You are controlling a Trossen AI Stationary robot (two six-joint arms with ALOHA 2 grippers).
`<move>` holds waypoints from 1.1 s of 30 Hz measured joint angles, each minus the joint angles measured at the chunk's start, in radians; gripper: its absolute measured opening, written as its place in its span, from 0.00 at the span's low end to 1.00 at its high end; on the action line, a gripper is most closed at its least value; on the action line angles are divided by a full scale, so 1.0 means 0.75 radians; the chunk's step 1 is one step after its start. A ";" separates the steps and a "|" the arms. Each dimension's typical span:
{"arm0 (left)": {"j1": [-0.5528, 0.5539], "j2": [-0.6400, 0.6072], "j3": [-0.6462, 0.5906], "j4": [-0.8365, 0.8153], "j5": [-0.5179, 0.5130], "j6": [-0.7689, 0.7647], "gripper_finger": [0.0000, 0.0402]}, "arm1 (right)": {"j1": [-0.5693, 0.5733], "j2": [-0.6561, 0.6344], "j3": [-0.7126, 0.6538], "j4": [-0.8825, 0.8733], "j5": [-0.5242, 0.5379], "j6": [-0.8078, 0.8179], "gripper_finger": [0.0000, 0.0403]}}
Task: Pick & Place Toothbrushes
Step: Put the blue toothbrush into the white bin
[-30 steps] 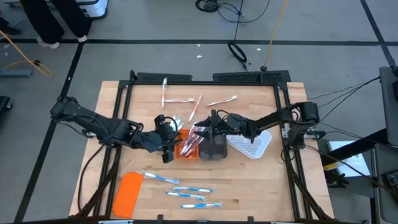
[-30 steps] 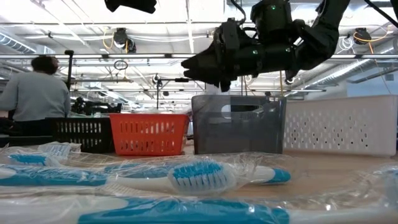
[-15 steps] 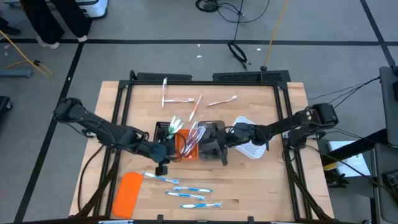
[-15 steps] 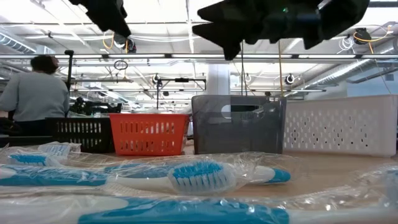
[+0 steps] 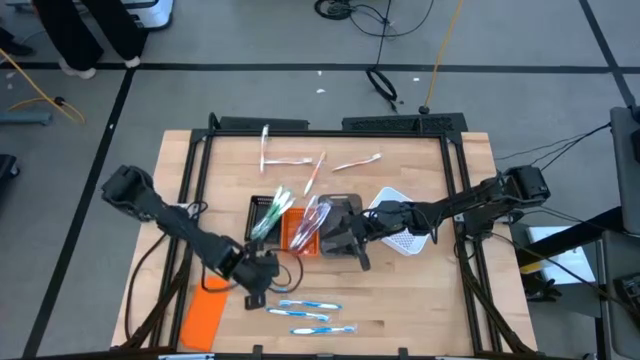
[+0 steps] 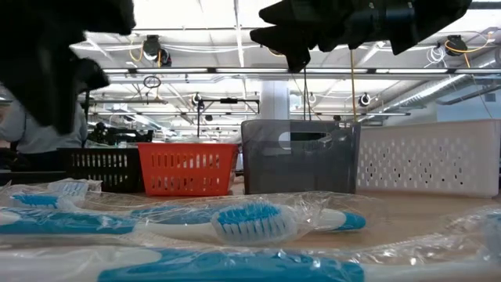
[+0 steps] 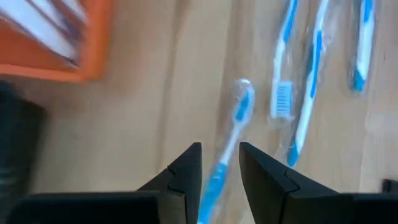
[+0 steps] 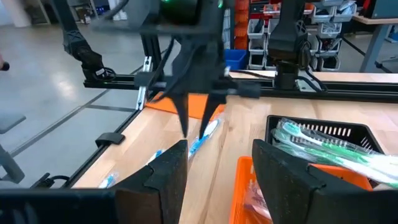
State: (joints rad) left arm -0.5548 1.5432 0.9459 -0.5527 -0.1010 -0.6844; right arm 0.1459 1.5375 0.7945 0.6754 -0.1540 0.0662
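Four blue-white toothbrushes in clear wrappers (image 5: 300, 305) lie flat near the table's near edge. My left gripper (image 7: 219, 168) is open and points down over the farthest of them (image 7: 235, 134), one finger on each side of its handle, and seems clear of it. Green-white toothbrushes (image 5: 272, 212) lean out of the black tray. Pink-white ones (image 5: 312, 222) rest in the orange tray. More pink-white ones (image 5: 300, 162) lie flat at the far side. My right gripper (image 8: 221, 165) is open and empty, hovering over the grey tray (image 5: 342, 228).
A flat orange slab (image 5: 205, 310) lies at the near left corner. The black, orange, grey and white (image 5: 402, 228) trays stand in a row mid-table. Bare wood shows at the near right (image 5: 410, 300). A person (image 6: 19, 129) stands in the room beyond.
My left gripper has swung from beside the black and orange trays toward the near edge and come down over the blue-white toothbrushes. The green-white toothbrushes in the black tray now show uncovered. My right gripper has shifted a little toward the near edge over the grey tray.
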 joint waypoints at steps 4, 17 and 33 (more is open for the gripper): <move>-0.044 0.081 0.000 0.057 0.000 -0.056 0.26 | 0.000 0.000 0.000 0.000 0.000 0.000 0.42; -0.070 0.271 0.003 0.110 0.014 -0.079 0.26 | 0.000 0.000 0.000 0.000 0.000 0.000 0.42; -0.051 0.253 0.000 0.072 -0.080 -0.068 0.12 | 0.000 0.001 0.000 -0.018 0.000 0.000 0.42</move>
State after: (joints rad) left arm -0.5927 1.7329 0.9463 -0.4986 -0.1607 -0.7353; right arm 0.1459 1.5379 0.7948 0.6620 -0.1543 0.0662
